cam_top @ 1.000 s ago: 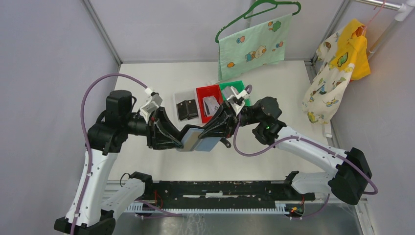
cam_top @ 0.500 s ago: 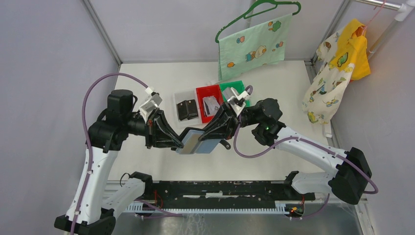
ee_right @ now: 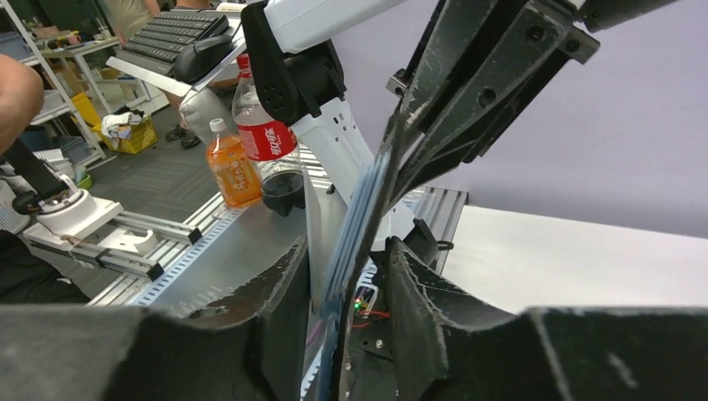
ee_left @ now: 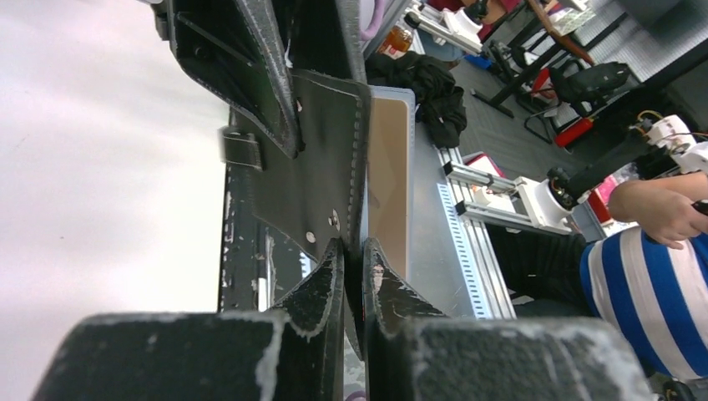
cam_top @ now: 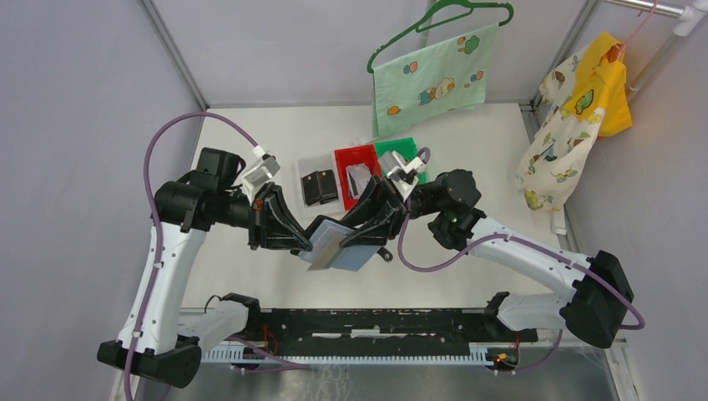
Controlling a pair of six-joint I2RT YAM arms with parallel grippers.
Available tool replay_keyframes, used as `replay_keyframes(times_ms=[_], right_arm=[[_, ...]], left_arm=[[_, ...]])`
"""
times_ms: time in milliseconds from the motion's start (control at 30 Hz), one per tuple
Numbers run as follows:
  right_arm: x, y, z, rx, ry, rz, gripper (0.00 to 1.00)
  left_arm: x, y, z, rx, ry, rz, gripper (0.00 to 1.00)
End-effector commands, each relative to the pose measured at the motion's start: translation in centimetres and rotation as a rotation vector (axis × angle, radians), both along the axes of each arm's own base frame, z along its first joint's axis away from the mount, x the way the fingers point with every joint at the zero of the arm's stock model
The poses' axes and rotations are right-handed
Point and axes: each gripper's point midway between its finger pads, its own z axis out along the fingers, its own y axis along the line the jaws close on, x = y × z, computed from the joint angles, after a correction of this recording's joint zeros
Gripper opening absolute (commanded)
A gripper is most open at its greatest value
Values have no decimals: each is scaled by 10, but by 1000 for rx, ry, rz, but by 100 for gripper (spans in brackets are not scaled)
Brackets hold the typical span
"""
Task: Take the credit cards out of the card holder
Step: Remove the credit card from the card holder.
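Roughly mid-table, held up off the white table [cam_top: 250, 142], the card holder [cam_top: 334, 246] hangs open between the two arms, grey-blue lining facing up in the overhead view.

Left gripper [ee_left: 352, 251]: fingers pressed together on the holder's black leather edge, just below two small rivets. Firm pinch. A tan-gold credit card [ee_left: 388, 159] sits tucked in the holder just beside the black flap, its long face showing. Snap tab [ee_left: 242, 150] juts from the leather on the left of that wrist view.

Right gripper [ee_right: 344, 251]: fingers spread, straddling the holder's other flap, which runs edge-on between them — a gap shows on each side, no squeeze.

Beyond the holder, on the far side, three bins in a row:
- clear bin [cam_top: 317, 161] on the left, two black wallets [cam_top: 319, 186] inside
- red bin [cam_top: 354, 150] in the middle, pale cards [cam_top: 359, 175] lying in it
- green bin [cam_top: 392, 147] on the right, partly hidden by the right wrist

Whether more cards remain in the holder — cannot tell.
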Motion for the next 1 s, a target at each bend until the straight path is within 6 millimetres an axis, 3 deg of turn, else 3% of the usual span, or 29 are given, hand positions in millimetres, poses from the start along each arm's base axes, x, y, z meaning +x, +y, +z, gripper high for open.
replay_keyframes(times_ms=[0, 333, 467, 633, 967], right_arm=[[-10, -5, 18, 63, -91, 22, 46], [-2, 0, 9, 29, -75, -16, 52], [3, 3, 9, 18, -68, -42, 52], [4, 4, 8, 3, -57, -46, 54], [5, 4, 6, -8, -43, -49, 57]], left_arm=[[2, 4, 8, 0, -101, 32, 2], [48, 14, 18, 68, -210, 363, 2], [46, 12, 30, 26, -210, 392, 2], [49, 13, 31, 40, -197, 393, 2], [76, 22, 36, 104, -264, 546, 2]])
